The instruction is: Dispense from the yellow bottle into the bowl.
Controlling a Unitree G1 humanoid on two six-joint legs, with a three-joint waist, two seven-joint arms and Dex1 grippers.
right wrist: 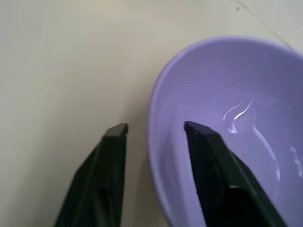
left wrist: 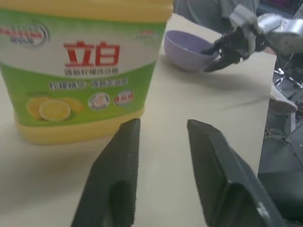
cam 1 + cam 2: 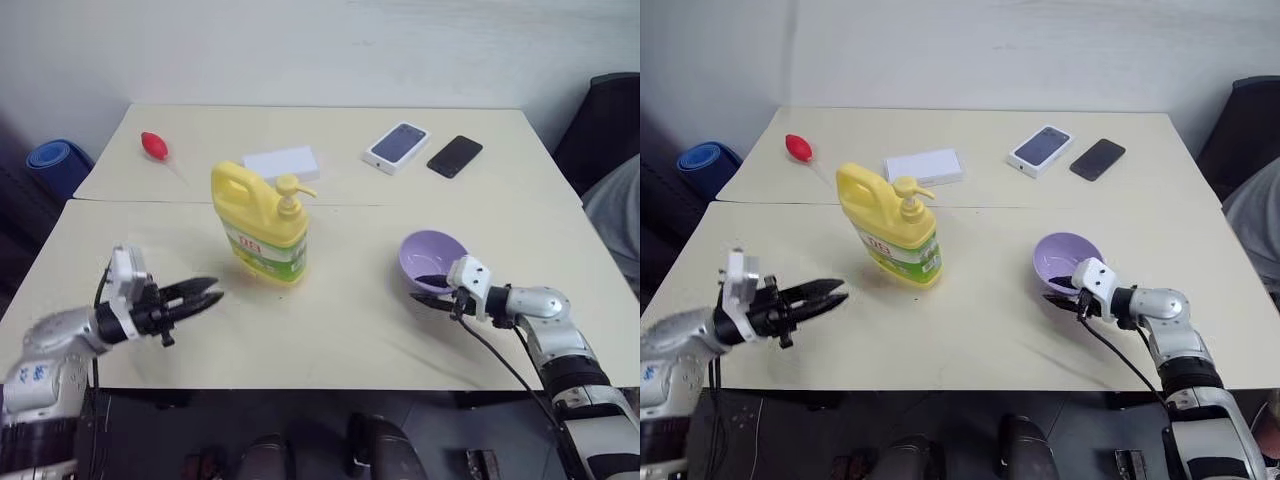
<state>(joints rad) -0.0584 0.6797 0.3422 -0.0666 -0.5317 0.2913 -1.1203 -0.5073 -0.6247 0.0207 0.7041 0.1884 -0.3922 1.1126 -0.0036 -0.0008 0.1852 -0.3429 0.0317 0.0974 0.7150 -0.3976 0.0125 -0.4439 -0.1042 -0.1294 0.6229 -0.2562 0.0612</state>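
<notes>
Nearest me, my left gripper (image 3: 205, 295) hangs parted and empty, aimed at the yellow bottle (image 3: 262, 223) upright mid-table. My right gripper (image 3: 428, 289) straddles the near rim of the bowl (image 3: 432, 254), fingers apart, one inside. Phones (image 3: 454, 155) lie beyond.

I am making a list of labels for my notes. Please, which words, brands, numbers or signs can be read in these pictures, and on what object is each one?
"立白", large red characters, on the green-and-white label of the yellow bottle.
The small line under it, the round badges and the oval mark at the label's upper corner: too blurred to read.
No other object shows readable text.
</notes>
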